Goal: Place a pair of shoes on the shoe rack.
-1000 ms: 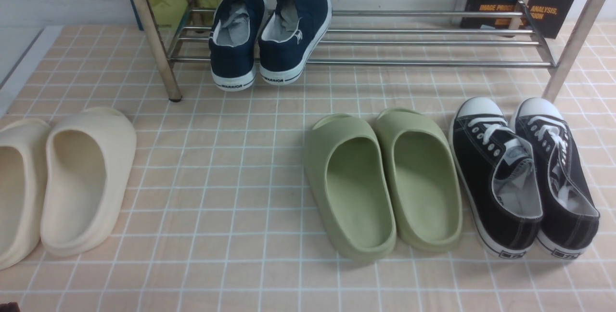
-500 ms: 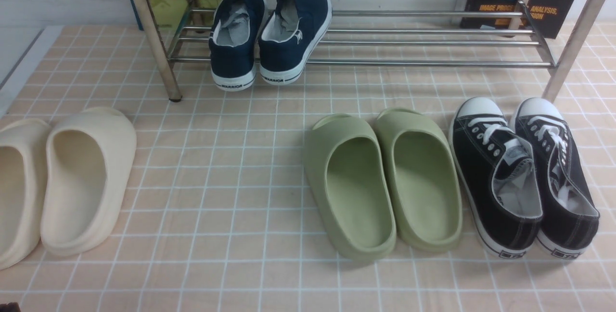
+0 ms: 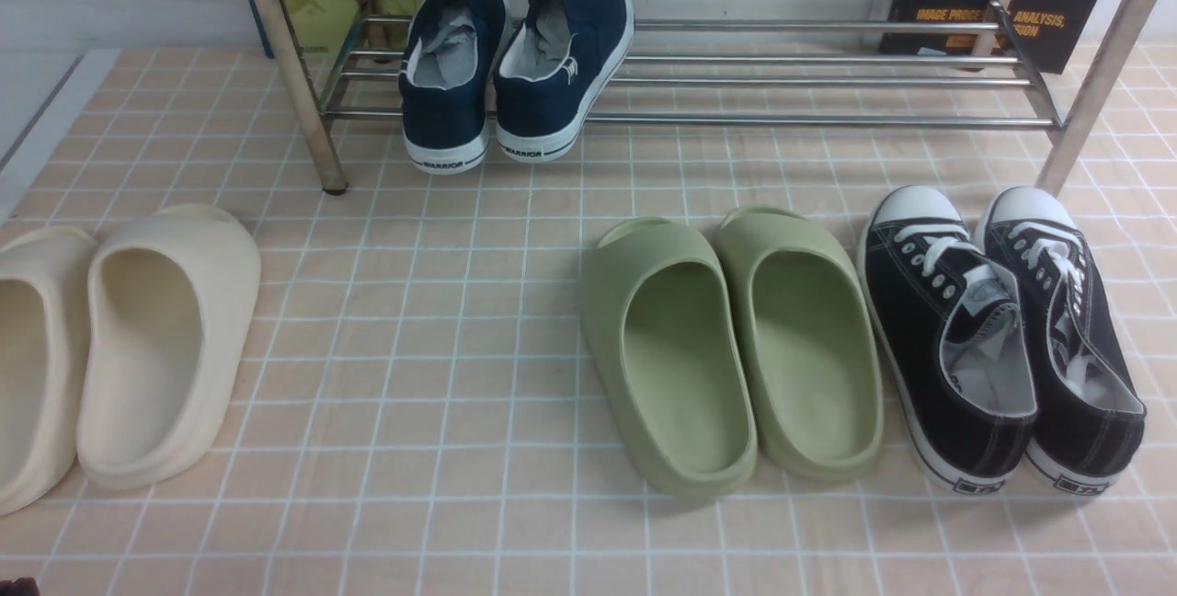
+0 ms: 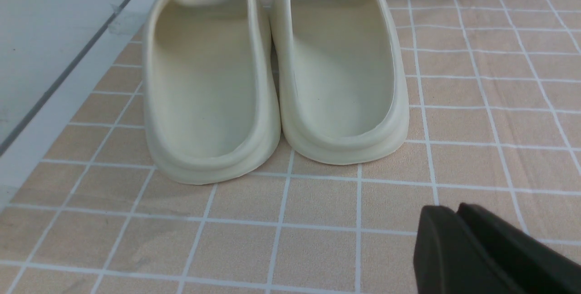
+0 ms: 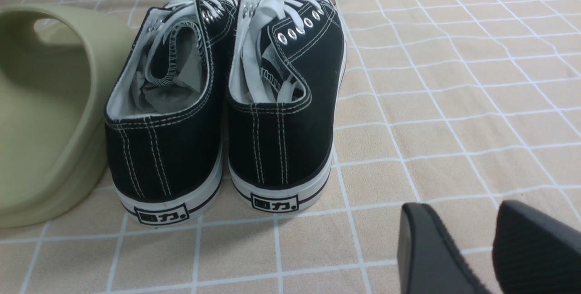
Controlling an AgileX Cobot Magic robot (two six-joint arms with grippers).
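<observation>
Navy shoes (image 3: 515, 63): both sit on the lower bars of the rack (image 3: 791, 81), toward its left end, heels facing the camera and hanging over the front bar; the pair stands side by side, touching.
Rack: chrome, wide, at the back of the checked cloth (image 3: 441, 320); the rest of its lower tier to the right of the shoes is bare bars.
Behind rack: a dark book (image 3: 1057, 17) at the right and a green item (image 3: 317, 3) at the left, both seen through the bars.
Green slides (image 3: 731, 343): on the cloth in front of the rack's middle, well apart from the navy pair.
Black sneakers (image 3: 1002, 329): just right of the green slides, toes near the rack's right leg.
Cream slides (image 3: 119, 348): at the far left, near the cloth's edge.
Left gripper (image 4: 456, 214): low over the cloth near the cream slides' heels, fingers pressed together, empty.
Right gripper (image 5: 458, 235): behind the black sneakers' heels, fingers parted with cloth showing between, holding nothing.
</observation>
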